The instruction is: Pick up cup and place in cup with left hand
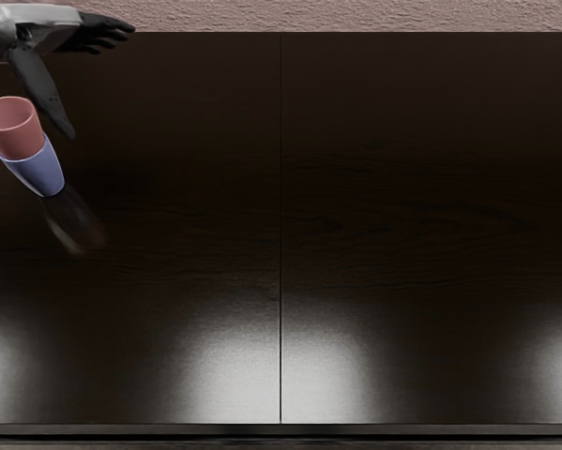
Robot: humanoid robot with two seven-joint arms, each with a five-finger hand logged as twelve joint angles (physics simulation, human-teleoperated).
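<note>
My left hand [100, 82] reaches in at the top left corner, its fingers stretched out and the thumb spread away from them, holding nothing. Below it, close to the left edge, the pink cup [21, 139] sits inside the blue cup [43, 172], its upper part and open rim sticking out. The thumb is just right of the pink cup; whether they touch cannot be told. The lower part of the pink cup is hidden by the blue one.
Both cups stand on a dark wooden table [402, 206] with a seam down its middle and glossy reflections toward the front edge. A faint reflection shows below the blue cup. A rough pinkish surface [356, 14] lies beyond the table's far edge.
</note>
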